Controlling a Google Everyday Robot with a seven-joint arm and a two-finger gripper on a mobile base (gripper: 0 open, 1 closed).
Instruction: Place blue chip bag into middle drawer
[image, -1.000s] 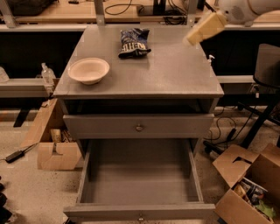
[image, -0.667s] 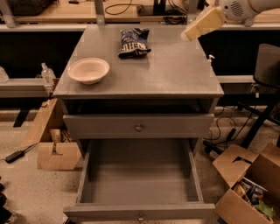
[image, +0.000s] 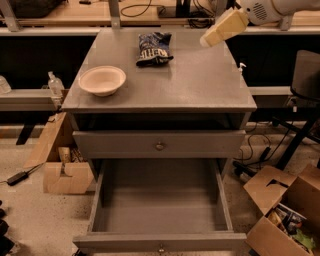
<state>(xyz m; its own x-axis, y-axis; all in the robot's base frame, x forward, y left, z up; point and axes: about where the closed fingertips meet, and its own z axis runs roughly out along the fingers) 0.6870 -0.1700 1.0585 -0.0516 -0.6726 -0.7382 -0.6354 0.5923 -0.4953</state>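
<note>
We see the white arm (image: 272, 7) slanting down from the upper right corner, and only its last stretch shows; the rest is cut off by the top edge. At its end the cream-coloured pincer (image: 216, 34) points down and to the left, hanging above the far right part of the table (image: 200, 85) without touching it. From this angle it reads as one pale wedge, so we cannot tell whether it is apart or together. Nothing is in its hold.

The blue chip bag (image: 154, 48) lies crumpled on the table near the far edge, left of the pincer and well apart from it. The beige bowl (image: 102, 80) sits upright nearer the left front corner.

Under the tabletop we make out a dark gap whose inside is too shadowed to read. Below it is a closed grey drawer front (image: 200, 145) with a small brass knob. Beneath that the middle drawer (image: 160, 207) stands pulled out toward us, its flat bottom bare; its front panel and knob are clipped by the lower edge.

A cardboard box (image: 62, 172) stands on the floor at the left, and another open box (image: 285, 215) at the right is partly cut off, its contents too jumbled to name.
</note>
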